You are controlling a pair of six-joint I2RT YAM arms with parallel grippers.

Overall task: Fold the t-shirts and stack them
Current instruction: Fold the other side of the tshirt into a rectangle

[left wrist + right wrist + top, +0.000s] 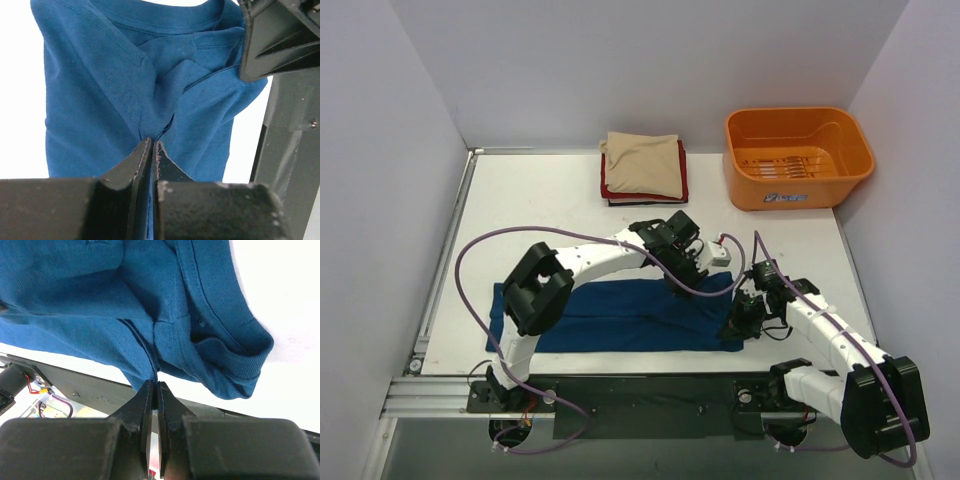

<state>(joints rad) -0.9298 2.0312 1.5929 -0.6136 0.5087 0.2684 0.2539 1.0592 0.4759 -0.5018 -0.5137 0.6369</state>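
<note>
A dark blue t-shirt (620, 315) lies folded lengthwise as a long strip across the near part of the table. My left gripper (685, 272) is shut over the middle of its width, in from the right end; the left wrist view shows the cloth (125, 85) pinched between the fingertips (144, 150). My right gripper (738, 322) is shut on the near right corner by the collar (235, 350), cloth pinched at the tips. Its chest print is hidden. A stack of folded shirts stands at the back: beige (642, 163) on top, red (682, 185) and dark ones beneath.
An orange plastic tub (798, 157) stands at the back right. White walls close in left, right and back. A metal rail (450, 390) runs along the near edge by the arm bases. A purple cable loops from the left arm.
</note>
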